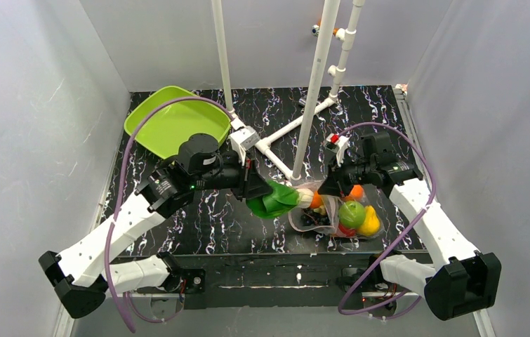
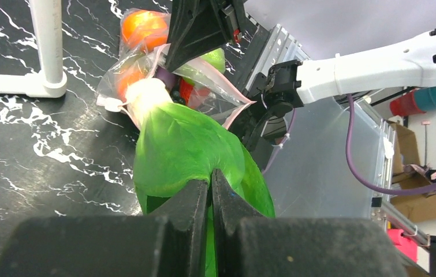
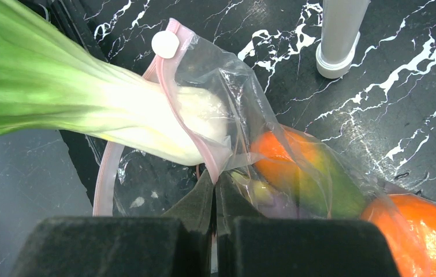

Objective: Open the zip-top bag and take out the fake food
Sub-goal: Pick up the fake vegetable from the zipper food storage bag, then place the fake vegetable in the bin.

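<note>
Left claw (image 2: 211, 176) clamps the green-white plastic leafy vegetable (image 2: 186, 138), stem end half inside the opened clear pink-zipped plastic bag (image 3: 250, 92) near the black desk's (image 1: 206, 217) front edge, right claw (image 3: 215, 182) pinching its rim; I judge the other plastic fruits (image 1: 352, 213) unextracted.

The zip-top bag (image 1: 311, 219) lies on the worktop (image 1: 213, 217), right of centre, with fake food (image 1: 352, 213) inside. The leafy vegetable (image 1: 276, 199) sticks leftward out of its mouth, stem end inside, leaves clamped in the left tool (image 2: 211, 182). The right tool (image 3: 215, 179) pinches the bag's rim. The tray (image 1: 170, 126) sits back left.
</note>
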Motion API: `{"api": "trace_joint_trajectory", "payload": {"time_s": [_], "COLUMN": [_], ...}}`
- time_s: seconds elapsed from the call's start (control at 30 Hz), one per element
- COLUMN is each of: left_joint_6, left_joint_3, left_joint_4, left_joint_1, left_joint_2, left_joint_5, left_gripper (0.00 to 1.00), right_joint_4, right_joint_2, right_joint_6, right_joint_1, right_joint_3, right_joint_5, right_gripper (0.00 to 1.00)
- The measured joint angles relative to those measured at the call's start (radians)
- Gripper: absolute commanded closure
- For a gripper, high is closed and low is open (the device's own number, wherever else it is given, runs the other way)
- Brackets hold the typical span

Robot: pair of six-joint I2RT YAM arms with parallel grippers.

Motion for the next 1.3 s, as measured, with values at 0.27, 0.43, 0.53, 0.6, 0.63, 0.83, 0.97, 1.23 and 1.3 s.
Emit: {"api": "trace_joint_trajectory", "payload": {"time_s": [0.27,0.43,0.53,0.6,0.63,0.83,0.97,1.23,1.3], "left_joint_6": [0.101,0.156,0.188,0.209,0.218,0.265,0.299,0.368,0.379], "left_joint_3": [0.063,0.102,0.129,0.146,0.153,0.188,0.214,0.231,0.231], "left_joint_4": [-0.143,-0.234,-0.269,-0.29,-0.296,-0.327,-0.356,-0.378,-0.377], "left_joint_1": [0.014,0.029,0.034,0.037,0.039,0.048,0.05,0.062,0.07], "left_joint_2": [-0.035,-0.052,-0.053,-0.055,-0.056,-0.059,-0.056,-0.037,-0.026], "left_joint_5": [-0.024,-0.092,-0.146,-0.185,-0.2,-0.287,-0.349,-0.494,-0.53], "left_gripper": [1.0,1.0,1.0,1.0,1.0,1.0,1.0,1.0,1.0], "right_joint_4": [-0.003,-0.014,-0.027,-0.029,-0.029,-0.029,-0.029,-0.029,-0.029], "right_joint_2": [-0.011,-0.031,-0.034,-0.036,-0.037,-0.058,-0.075,-0.09,-0.09], "right_joint_6": [-0.011,-0.031,-0.041,-0.048,-0.05,-0.053,-0.053,-0.052,-0.052], "right_joint_1": [-0.03,-0.071,-0.089,-0.097,-0.101,-0.116,-0.128,-0.143,-0.143], "right_joint_3": [0.0,0.0,0.002,0.002,0.002,0.002,0.002,0.001,0.0], "right_joint_5": [-0.024,-0.05,-0.062,-0.071,-0.075,-0.092,-0.103,-0.113,-0.114], "right_gripper": [0.99,0.99,0.99,0.99,0.99,0.99,0.99,0.99,0.99]}}
